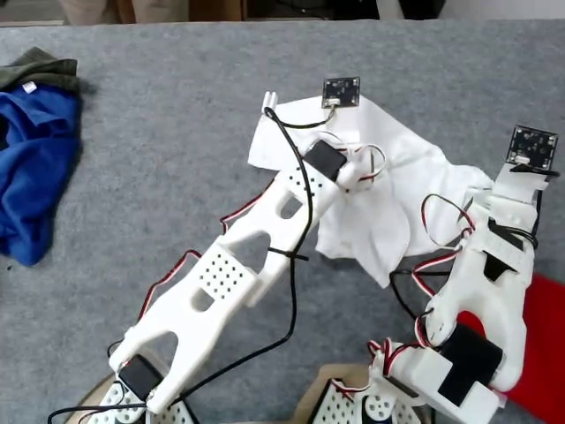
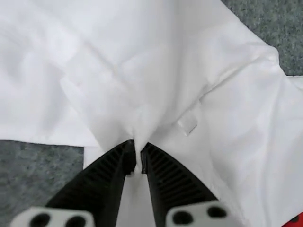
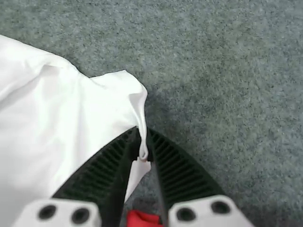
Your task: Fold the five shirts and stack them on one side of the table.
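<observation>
1. Crumpled on the grey table [image 1: 159,132], toward 2 o'clock from centre: white shirt [image 1: 388,190].
2. Pinched near its middle by the left gripper [image 2: 136,158], fingers together on a bunched fold.
3. Clamped at its 3 o'clock edge by the right gripper [image 3: 143,151], over bare table.
4. Heaped at the table's 9 o'clock edge, well apart: blue shirt [image 1: 35,168], with dark green shirt [image 1: 44,66] touching it at 12 o'clock.
5. Lying at 4 o'clock, partly under the right arm: red shirt [image 1: 547,353].

Bright, even light — only soft shadows, and the white shirt [image 2: 156,61] glares.
</observation>
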Robot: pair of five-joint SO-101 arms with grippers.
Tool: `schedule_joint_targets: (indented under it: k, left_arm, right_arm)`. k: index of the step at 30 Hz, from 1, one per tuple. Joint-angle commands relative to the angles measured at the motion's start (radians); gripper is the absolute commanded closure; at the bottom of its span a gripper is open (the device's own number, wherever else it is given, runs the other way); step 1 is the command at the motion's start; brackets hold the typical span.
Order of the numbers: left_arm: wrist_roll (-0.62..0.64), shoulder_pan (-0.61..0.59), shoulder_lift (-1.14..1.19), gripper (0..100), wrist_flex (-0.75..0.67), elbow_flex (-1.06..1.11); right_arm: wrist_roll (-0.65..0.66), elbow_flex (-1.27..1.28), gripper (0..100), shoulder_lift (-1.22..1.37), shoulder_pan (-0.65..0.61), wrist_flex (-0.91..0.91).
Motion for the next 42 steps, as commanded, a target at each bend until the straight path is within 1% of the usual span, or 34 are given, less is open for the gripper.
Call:
schedule_joint_targets:
  k: [1, 3, 7, 12, 17, 22, 25, 28, 30, 34, 38, 40, 42]
  left_arm:
    - [-0.057, -0.025, -0.064, 98, 0.101, -0.153]
    - [-0.089, -0.043, -0.082, 98, 0.143, -0.193]
    - [-0.109, -0.104, -0.182, 98, 0.181, -0.184]
    - [-0.121, -0.167, -0.308, 98, 0.219, -0.186]
    - [-0.150, -0.210, -0.473, 98, 0.285, -0.186]
    - [-0.150, -0.292, -0.650, 98, 0.301, -0.184]
    - [-0.178, -0.356, -0.763, 98, 0.301, -0.184]
    - [-0.184, -0.431, -0.885, 98, 0.318, -0.184]
    - [-0.187, -0.482, -0.966, 98, 0.341, -0.183]
    - [-0.242, -0.574, -1.118, 98, 0.379, -0.176]
    - [-0.292, -0.663, -1.248, 98, 0.381, -0.176]
    - [-0.313, -0.697, -1.299, 98, 0.381, -0.175]
    - [-0.338, -0.721, -1.337, 98, 0.381, -0.173]
  right_arm:
    - [-0.008, -0.051, 99.3, -0.004, 0.007, -0.015]
    - [-0.008, -0.050, 99.3, -0.007, -0.007, -0.015]
    - [-0.008, -0.062, 99.3, -0.010, -0.024, 0.032]
    - [-0.005, -0.143, 99.3, -0.071, -0.025, 0.189]
    - [0.000, -0.240, 99.3, -0.275, -0.025, 0.407]
    - [-0.008, -0.384, 99.3, -0.527, -0.025, 0.566]
    - [-0.003, -0.490, 99.3, -0.661, -0.024, 0.589]
    - [-0.002, -0.599, 99.3, -0.728, -0.024, 0.589]
    - [-0.002, -0.684, 99.3, -0.737, -0.024, 0.591]
    - [-0.002, -0.832, 99.2, -0.743, -0.024, 0.594]
    - [0.000, -0.970, 99.2, -0.737, -0.027, 0.624]
    - [0.020, -1.027, 99.1, -0.737, -0.071, 0.667]
    - [0.077, -1.073, 99.2, -0.737, -0.133, 0.721]
